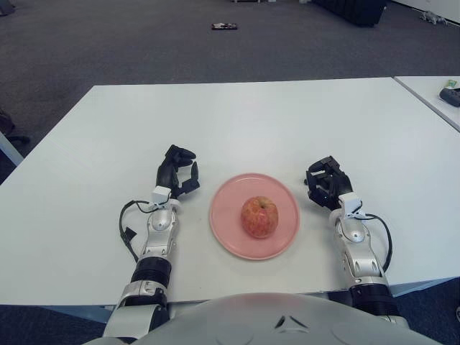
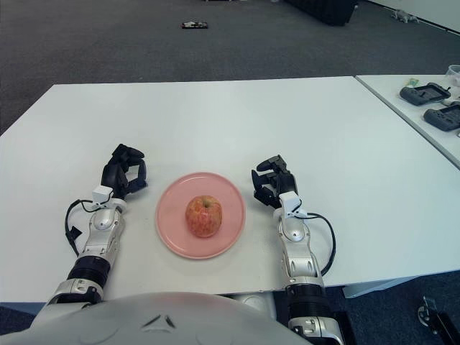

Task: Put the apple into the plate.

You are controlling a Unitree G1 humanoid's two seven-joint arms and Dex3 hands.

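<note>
A red-yellow apple (image 1: 259, 216) sits upright in the middle of a pink plate (image 1: 228, 228) near the front of the white table (image 1: 237, 122). My left hand (image 1: 177, 171) is just left of the plate, fingers curled and holding nothing. My right hand (image 1: 325, 182) is just right of the plate, fingers curled as well and holding nothing. Neither hand touches the plate or the apple.
A second white table (image 2: 424, 108) stands at the right with dark devices (image 2: 424, 93) on it. A small dark object (image 1: 224, 27) lies on the grey carpet far behind the table.
</note>
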